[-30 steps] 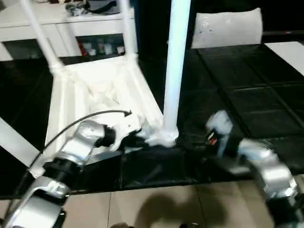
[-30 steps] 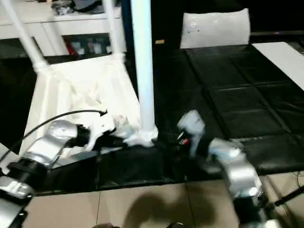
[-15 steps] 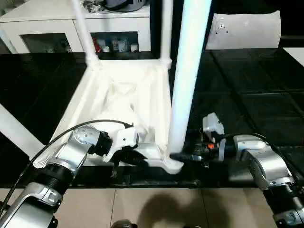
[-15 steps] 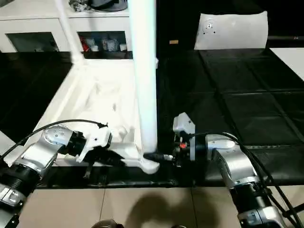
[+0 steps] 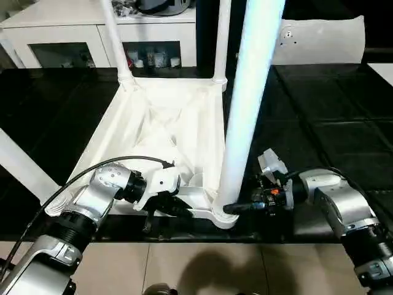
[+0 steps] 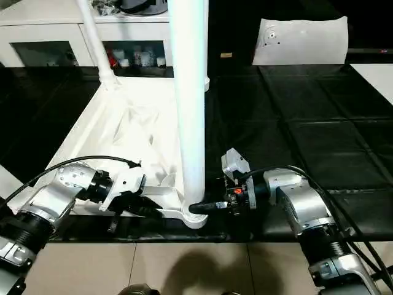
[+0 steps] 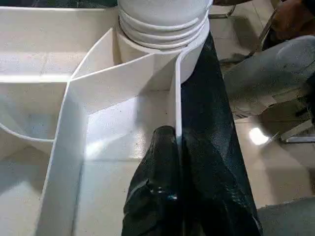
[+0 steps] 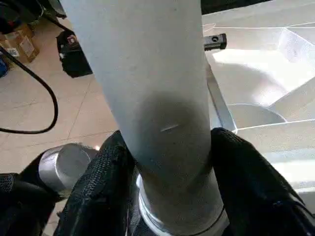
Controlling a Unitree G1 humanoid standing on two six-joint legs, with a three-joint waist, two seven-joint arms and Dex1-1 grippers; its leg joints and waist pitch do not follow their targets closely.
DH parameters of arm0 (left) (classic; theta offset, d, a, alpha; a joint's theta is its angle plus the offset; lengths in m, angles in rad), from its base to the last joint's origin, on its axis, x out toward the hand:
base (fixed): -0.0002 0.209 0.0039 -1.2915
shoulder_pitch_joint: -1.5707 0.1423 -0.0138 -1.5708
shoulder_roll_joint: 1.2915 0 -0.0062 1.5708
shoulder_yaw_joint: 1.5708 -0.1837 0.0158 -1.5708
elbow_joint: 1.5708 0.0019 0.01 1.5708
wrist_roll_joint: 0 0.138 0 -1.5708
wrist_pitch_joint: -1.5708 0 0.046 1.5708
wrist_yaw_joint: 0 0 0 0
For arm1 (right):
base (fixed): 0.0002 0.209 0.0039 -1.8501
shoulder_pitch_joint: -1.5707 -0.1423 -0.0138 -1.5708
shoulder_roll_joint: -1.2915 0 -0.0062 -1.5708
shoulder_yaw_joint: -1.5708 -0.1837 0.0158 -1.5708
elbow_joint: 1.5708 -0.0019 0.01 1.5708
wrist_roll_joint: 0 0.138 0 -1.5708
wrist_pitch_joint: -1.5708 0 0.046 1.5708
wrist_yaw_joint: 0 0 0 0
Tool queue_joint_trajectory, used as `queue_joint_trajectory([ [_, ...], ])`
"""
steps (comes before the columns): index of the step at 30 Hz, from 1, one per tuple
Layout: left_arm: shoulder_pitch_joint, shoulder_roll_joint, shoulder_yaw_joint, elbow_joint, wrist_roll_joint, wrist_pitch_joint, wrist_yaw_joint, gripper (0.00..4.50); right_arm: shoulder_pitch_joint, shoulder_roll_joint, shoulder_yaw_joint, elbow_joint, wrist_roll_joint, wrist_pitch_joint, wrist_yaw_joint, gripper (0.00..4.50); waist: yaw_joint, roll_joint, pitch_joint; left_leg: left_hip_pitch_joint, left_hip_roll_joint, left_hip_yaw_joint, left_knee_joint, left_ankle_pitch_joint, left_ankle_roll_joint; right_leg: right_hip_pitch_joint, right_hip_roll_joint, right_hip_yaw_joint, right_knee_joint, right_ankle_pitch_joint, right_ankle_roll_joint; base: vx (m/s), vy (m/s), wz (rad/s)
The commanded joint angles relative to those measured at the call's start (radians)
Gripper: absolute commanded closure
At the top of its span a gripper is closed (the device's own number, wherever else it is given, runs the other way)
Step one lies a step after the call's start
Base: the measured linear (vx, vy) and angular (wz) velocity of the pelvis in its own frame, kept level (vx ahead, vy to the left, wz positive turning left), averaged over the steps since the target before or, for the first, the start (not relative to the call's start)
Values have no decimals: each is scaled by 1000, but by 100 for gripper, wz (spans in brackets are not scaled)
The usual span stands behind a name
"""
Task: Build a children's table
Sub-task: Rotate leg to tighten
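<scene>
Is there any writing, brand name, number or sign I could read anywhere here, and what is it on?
No text is readable.
Small colourful items behind the white cabinet's glass doors: any labels too small to read.
Red-orange spot on the right gripper: blurred, nothing legible.

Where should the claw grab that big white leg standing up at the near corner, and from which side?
Low down, just above the socket, coming level from the right. The leg is a round upright tube, so two fingers can straddle it from the side. The right claw is already there, one finger on each side.
</scene>
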State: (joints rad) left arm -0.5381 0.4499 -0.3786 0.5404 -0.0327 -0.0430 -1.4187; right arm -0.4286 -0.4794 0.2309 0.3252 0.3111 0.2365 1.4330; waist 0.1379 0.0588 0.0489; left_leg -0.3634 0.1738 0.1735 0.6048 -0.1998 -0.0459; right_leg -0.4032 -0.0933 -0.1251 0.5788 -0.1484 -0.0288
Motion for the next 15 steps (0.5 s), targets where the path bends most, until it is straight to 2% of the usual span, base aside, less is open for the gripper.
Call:
queue_joint_trajectory([
  [1, -29, -13, 10, 23, 9, 9, 36, 450, -1, 4, 13, -14, 16, 19, 27, 245, -8, -14, -72, 9, 62, -17, -72, -179, 67, 54, -73, 60, -71, -370, -142, 0, 0, 0],
  [5, -46, -58, 48, 48, 4, 89, 145, 450, 46, 40, -20, -66, 40, 57, -63, 249, -4, -12, -66, 16, 63, -15, -75, -212, 55, 49, -73, 60, -81, -430, -129, 0, 0, 0],
  [6, -51, -67, 55, 50, 4, 110, 167, 450, 53, 48, -26, -76, 40, 64, -90, 250, -2, -14, -65, 24, 64, -18, -76, -232, 44, 47, -75, 59, -84, -457, -122, 0, 0, 0],
  [8, -58, -81, 64, 55, 3, 129, 199, 450, 61, 62, -30, -93, 36, 80, -130, 251, -9, -16, -64, 16, 59, -21, -79, -237, 36, 54, -75, 56, -86, -486, -103, 0, 0, 0],
  [9, -73, -114, 84, 63, -7, 169, 253, 450, 70, 102, -40, -125, 25, 117, -229, 251, -14, -13, -63, 16, 57, -21, -79, -243, 33, 54, -75, 55, -90, -506, -91, 0, 0, 0],
  [10, -77, -123, 90, 65, -10, 183, 269, 450, 72, 116, -43, -132, 19, 128, -263, 251, -17, -15, -61, 17, 56, -21, -80, -244, 31, 53, -73, 55, -94, -515, -82, 0, 0, 0],
  [11, -89, -142, 92, 75, -1, 195, 304, 450, 72, 149, -42, -128, -14, 132, -342, 251, -24, -10, -62, 19, 50, -22, -78, -250, 25, 51, -74, 52, -95, -530, -76, 0, 0, 0],
  [12, -97, -154, 93, 81, 6, 202, 329, 450, 71, 170, -41, -124, -38, 133, -394, 251, -36, -13, -61, 13, 45, -24, -78, -257, 18, 55, -73, 46, -99, -555, -61, 0, 0, 0],
  [13, -106, -174, 101, 89, 9, 220, 370, 450, 68, 202, -43, -112, -69, 138, -468, 251, -42, -10, -61, 11, 45, -25, -79, -263, 14, 57, -73, 44, -100, -563, -53, 0, 0, 0],
  [14, -108, -179, 103, 91, 10, 223, 379, 450, 68, 209, -43, -109, -74, 138, -483, 252, -55, -13, -57, 16, 39, -24, -76, -280, 11, 51, -70, 38, -112, -598, -36, 0, 0, 0],
  [15, -120, -207, 115, 96, 14, 254, 435, 450, 63, 258, -51, -94, -112, 158, -588, 253, -66, -12, -57, 15, 36, -24, -74, -283, 11, 51, -69, 37, -114, -612, -28, 0, 0, 0],
])
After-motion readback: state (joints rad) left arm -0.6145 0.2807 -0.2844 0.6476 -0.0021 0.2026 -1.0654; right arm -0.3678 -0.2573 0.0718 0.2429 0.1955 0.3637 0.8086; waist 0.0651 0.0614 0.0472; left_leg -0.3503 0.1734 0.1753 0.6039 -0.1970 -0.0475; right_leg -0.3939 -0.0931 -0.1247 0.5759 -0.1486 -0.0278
